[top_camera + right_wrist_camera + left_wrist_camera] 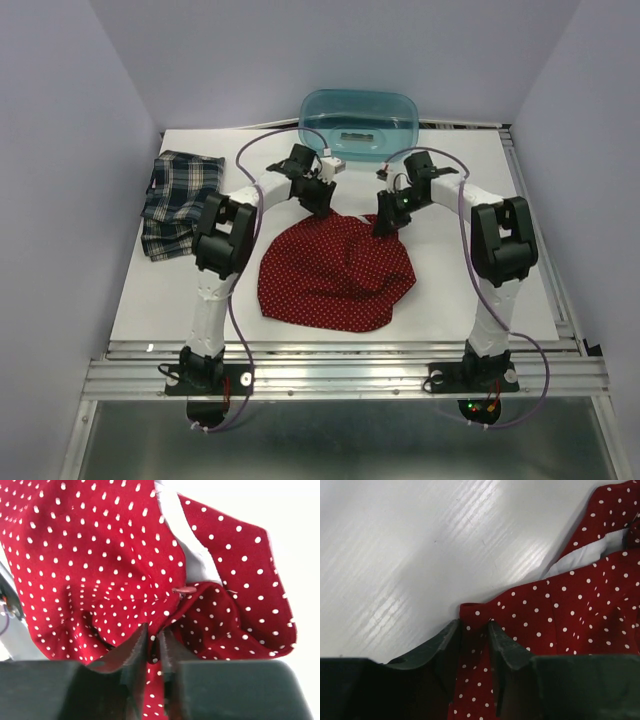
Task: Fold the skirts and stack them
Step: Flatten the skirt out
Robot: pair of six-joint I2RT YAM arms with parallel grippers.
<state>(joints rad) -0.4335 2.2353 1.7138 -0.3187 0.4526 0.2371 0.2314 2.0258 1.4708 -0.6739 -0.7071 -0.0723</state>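
The red skirt with white dots [335, 275] lies rumpled at the table's middle. My left gripper [322, 205] is at its far left corner; in the left wrist view the gripper [474, 626] is closed on the bunched corner of the red skirt [580, 610]. My right gripper [385, 222] is at the far right edge; in the right wrist view the gripper [155, 632] pinches a fold of the red skirt [90, 555] beside a red button [185, 589]. The plaid skirt [180, 200] lies folded at the left.
A translucent teal tub [360, 122] stands at the back middle, just behind both grippers. The table's white surface [470, 170] ends at a metal rail along the right and front. Purple cables loop off both arms.
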